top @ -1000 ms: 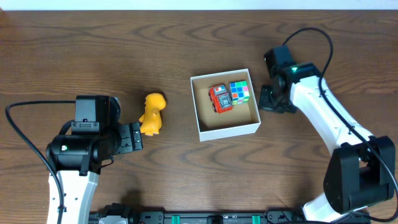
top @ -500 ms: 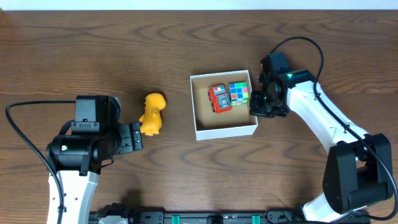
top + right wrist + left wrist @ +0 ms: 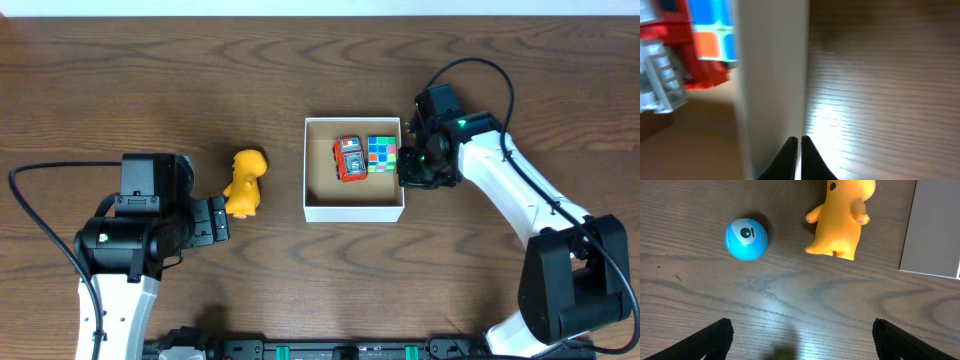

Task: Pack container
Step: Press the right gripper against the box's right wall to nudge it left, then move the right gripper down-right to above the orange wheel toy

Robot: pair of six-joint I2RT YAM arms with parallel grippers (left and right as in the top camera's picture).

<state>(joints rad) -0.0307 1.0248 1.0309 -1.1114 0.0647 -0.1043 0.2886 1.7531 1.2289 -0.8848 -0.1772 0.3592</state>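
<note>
The container [image 3: 354, 212] is a white square box with a brown floor, lying mid-table. Inside it lie a red toy car [image 3: 350, 158] and a colour cube [image 3: 381, 152]. My right gripper [image 3: 405, 171] is shut and rests against the outside of the container's right wall [image 3: 772, 75], its tips [image 3: 799, 139] nearly touching with nothing between them. A yellow animal toy [image 3: 245, 182] lies on the table left of the container. My left gripper [image 3: 218, 220] hangs wide open just left of it, holding nothing. A blue ball [image 3: 746, 239] lies beside the yellow toy [image 3: 840, 220] in the left wrist view.
The table [image 3: 300, 60] is dark wood. The container's white side [image 3: 935, 230] shows at the right edge of the left wrist view. The blue ball is hidden under the left arm in the overhead view. Black cables trail from both arms.
My right gripper has moved left against the container's right wall. The container has slid left and turned square to the table. The left arm has not moved.
</note>
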